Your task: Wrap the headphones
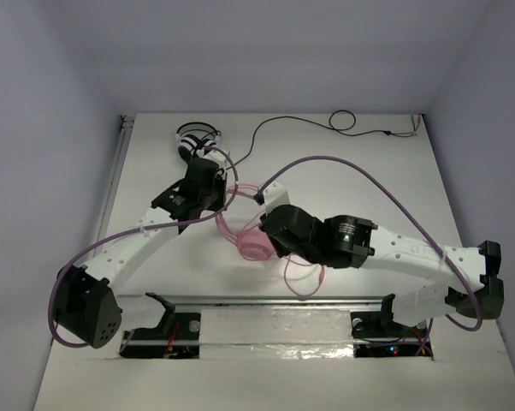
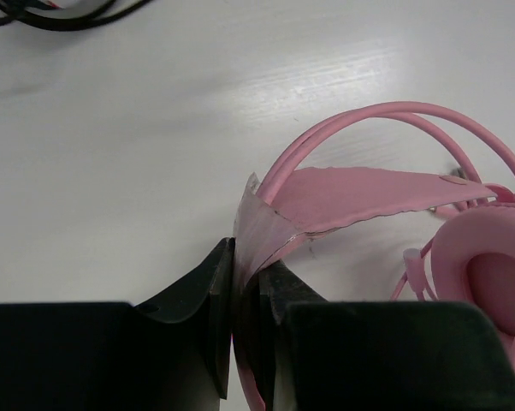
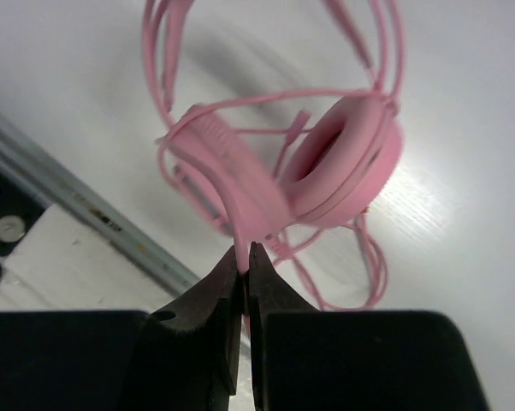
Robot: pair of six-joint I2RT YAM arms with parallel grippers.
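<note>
The pink headphones (image 1: 254, 247) are held up over the table's middle, between my two grippers. My left gripper (image 1: 224, 192) is shut on the flat pink headband strap (image 2: 360, 193), and the wire headband arcs (image 2: 386, 116) curve over it. One earcup (image 2: 488, 265) shows at the right of the left wrist view. My right gripper (image 3: 245, 257) is shut on the thin pink cable (image 3: 240, 218), just in front of the two earcups (image 3: 352, 163). More cable lies looped on the table (image 1: 304, 281), and the loops also show in the right wrist view (image 3: 364, 274). In the top view the right wrist (image 1: 283, 229) hides its fingers.
The smaller black-and-white headphones (image 1: 196, 137) sit at the back left, with their black cable (image 1: 326, 124) trailing right along the back edge. A metal rail (image 1: 275, 300) runs along the near edge and shows in the right wrist view (image 3: 86, 214). White walls close in both sides.
</note>
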